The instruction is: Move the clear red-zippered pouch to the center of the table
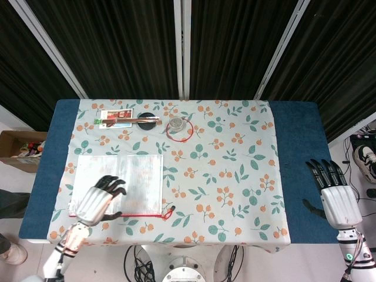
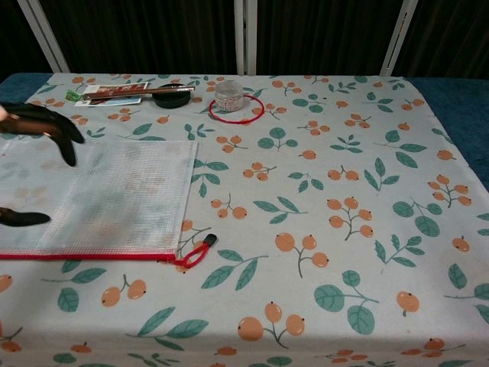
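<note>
We see our left hand [image 1: 98, 198] above the pouch [image 1: 126, 179] near the tabletop's left edge, fingers spread and holding nothing. Our right hand [image 1: 335, 197] waits by the right edge, fingers straight and empty.

I'm looking at a blue table [image 1: 296, 153] under a cloth [image 1: 235, 176] printed with oranges and leaves. A clear pouch [image 1: 132, 179] lies near left. At the far side: a card [image 1: 116, 118], dark lid [image 1: 147, 120], small jar [image 1: 177, 125] inside a red ring [image 1: 188, 136].
</note>
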Robot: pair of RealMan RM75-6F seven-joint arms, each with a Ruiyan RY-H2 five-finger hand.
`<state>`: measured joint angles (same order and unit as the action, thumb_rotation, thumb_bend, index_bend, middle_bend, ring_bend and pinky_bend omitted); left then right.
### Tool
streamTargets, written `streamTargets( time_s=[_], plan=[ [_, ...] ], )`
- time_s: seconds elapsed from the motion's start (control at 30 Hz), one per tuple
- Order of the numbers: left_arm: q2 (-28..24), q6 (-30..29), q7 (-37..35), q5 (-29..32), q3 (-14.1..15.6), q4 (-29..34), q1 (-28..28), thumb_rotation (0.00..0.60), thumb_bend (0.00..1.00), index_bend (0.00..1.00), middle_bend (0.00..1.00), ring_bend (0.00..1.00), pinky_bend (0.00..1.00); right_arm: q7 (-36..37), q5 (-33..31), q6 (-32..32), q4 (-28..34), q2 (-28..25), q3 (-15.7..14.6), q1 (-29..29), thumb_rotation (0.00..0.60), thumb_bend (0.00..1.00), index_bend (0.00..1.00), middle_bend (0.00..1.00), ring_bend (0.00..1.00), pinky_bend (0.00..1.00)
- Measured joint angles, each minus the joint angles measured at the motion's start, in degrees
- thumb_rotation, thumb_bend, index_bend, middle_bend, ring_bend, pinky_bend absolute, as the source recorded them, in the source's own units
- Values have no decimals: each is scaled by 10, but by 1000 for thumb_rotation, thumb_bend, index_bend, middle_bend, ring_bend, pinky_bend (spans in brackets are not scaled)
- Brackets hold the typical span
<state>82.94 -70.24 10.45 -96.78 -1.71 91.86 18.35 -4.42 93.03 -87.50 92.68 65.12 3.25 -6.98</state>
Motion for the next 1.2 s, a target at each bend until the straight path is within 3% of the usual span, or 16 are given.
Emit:
streamTargets(
  time_s=[0.2, 0.37, 0.57, 0.83, 1.2],
  plan=[
    [79, 102, 39, 35, -7, 1, 63, 600, 96, 410, 241, 183, 185, 12, -6, 3, -14, 5, -1, 1, 600, 82, 0, 85, 0, 61],
    [120, 138, 80, 96, -18, 1, 83, 600, 103, 411, 219, 165, 185, 17, -7, 4, -23, 8, -1, 1, 600, 82, 0, 85, 0, 61],
    [154, 153, 163, 182, -37, 7, 95, 600, 182, 439, 208, 154, 185, 31, -11, 5, -36, 12, -1, 1, 600, 82, 0, 85, 0, 61],
    [159, 164, 245, 274, -40, 33, 115, 600, 257, 437, 190, 139, 185, 42, -11, 6, -45, 14, 0, -2, 600, 84, 0, 85, 0, 61],
    [150, 172, 272, 321, -22, 64, 144, 577, 289, 424, 172, 130, 184, 47, -16, 5, -48, 15, 0, 1, 600, 88, 0, 86, 0, 61]
  ],
)
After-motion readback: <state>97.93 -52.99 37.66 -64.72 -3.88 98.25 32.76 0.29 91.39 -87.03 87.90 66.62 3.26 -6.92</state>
